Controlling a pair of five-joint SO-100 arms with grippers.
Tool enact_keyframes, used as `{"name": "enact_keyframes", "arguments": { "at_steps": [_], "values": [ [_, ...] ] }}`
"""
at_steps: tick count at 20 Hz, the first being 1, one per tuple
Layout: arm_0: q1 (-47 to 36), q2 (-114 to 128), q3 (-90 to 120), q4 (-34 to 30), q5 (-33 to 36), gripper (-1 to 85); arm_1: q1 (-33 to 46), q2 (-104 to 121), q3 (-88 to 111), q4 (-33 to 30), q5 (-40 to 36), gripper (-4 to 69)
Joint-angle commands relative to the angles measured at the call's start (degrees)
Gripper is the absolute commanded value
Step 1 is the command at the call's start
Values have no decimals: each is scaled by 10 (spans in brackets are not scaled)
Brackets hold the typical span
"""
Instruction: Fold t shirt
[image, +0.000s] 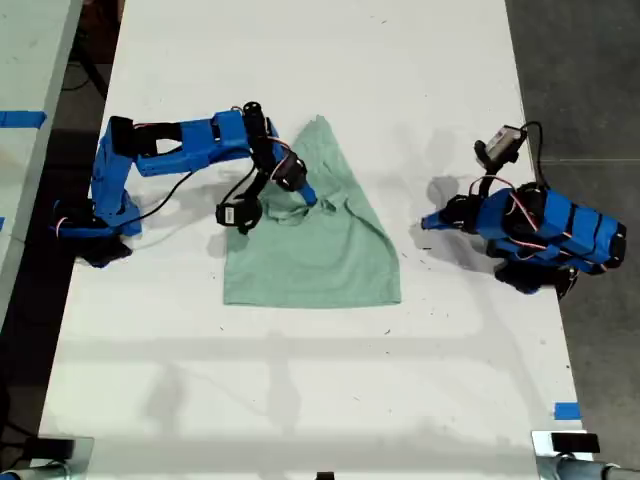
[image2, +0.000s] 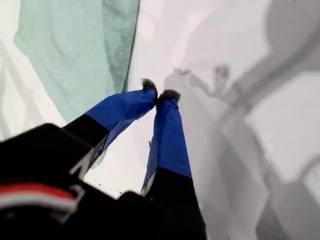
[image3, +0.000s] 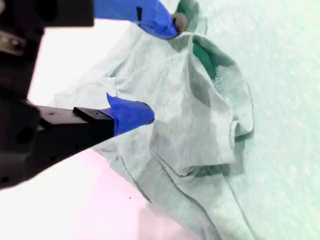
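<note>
While the t shirt (image: 315, 250) lies partly folded mid-desk (image: 300, 400), my second pincer (image3: 150, 65) hangs spread wide over its bunched cloth at the exterior view's left edge of the shirt, and my first pincer (image2: 159, 92), tips pinched together on nothing, sits over bare desk just beside the shirt's other edge

The t shirt (image: 320, 245) is pale mint green and plain. It lies on the white table, partly folded into a shape with a pointed top and a wide, straight bottom edge. The cloth is bunched and wrinkled near its middle.
</note>
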Motion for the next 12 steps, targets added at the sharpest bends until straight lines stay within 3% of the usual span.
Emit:
{"name": "enact_keyframes", "arguments": {
  "at_steps": [1,4,7,10,12],
  "values": [
    [-30,33,-29,13,-31,257,-6,2,41,-3,-8,41],
    [-113,163,74,31,-192,211,-5,2,41,-3,-8,41],
    [-151,406,287,-2,-305,95,-7,2,41,-3,-9,40],
    [-96,721,568,-80,-353,49,-8,2,41,-3,-8,38],
    [21,922,797,-208,-427,26,-8,2,41,-3,-7,36]
  ]
}}
